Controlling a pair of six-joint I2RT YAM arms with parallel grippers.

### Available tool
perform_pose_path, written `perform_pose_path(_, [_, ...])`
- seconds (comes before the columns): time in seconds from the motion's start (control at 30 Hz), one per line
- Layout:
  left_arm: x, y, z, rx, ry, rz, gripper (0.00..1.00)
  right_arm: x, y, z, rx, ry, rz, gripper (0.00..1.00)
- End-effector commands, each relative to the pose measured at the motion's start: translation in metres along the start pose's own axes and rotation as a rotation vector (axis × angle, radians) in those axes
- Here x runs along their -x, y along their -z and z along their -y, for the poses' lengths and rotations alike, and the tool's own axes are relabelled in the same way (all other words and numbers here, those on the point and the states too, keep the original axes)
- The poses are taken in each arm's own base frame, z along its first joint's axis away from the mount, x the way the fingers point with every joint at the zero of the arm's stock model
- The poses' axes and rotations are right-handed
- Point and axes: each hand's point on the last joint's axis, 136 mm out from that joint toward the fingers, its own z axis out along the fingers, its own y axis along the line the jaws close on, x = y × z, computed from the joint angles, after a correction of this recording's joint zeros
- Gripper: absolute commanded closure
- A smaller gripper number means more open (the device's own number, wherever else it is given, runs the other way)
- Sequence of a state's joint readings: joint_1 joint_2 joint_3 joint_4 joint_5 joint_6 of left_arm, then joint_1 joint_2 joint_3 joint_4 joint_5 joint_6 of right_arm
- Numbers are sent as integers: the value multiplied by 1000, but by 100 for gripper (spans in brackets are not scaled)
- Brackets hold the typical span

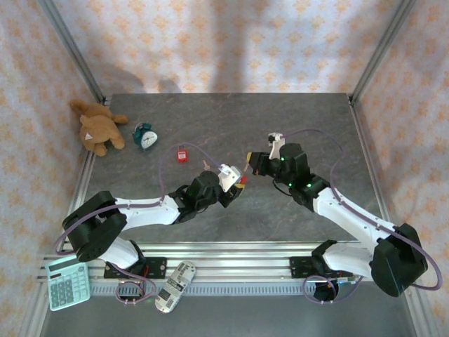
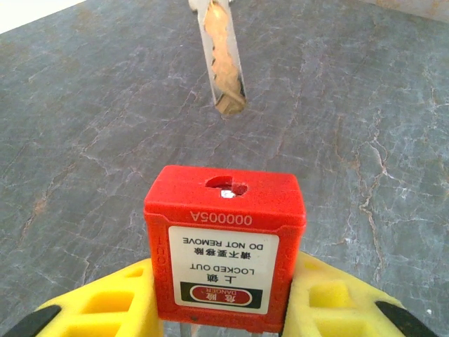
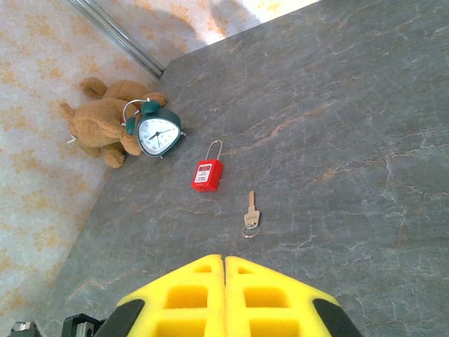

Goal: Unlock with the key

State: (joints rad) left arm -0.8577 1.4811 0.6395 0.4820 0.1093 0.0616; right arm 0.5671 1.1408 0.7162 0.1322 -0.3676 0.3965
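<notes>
The padlock [image 2: 224, 239] was clamped in the left gripper [image 1: 237, 184], its keyhole [image 2: 226, 187] exposed. The key [image 2: 223, 63] was poised just short of that slot — not yet entered — carried, it was judged, by the right gripper [image 3: 224, 258], jaws pressed shut. Insertion and turning were left to do.

right end effector [image 3: 224, 263] closed | loose key [image 3: 251, 213] just beside red padlock [image 3: 208, 175] | clock [image 3: 158, 133] beside teddy [image 3: 98, 130]
</notes>
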Motion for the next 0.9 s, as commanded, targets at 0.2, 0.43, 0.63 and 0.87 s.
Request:
perform_pose_path(0.2, [17, 3, -5, 41, -29, 36, 67, -4, -2, -2, 14, -15, 12, 100])
perform_pose_path(0.43, [19, 3, -3, 35, -23, 41, 67, -15, -3, 2, -1, -6, -7, 100])
perform_pose_path(0.63, [21, 3, -3, 30, -17, 39, 68, -16, -4, 3, -1, -10, -4, 100])
perform_pose_path(0.87, [22, 2, 0, 15, 3, 45, 68, -20, -7, 8, -21, -2, -6, 100])
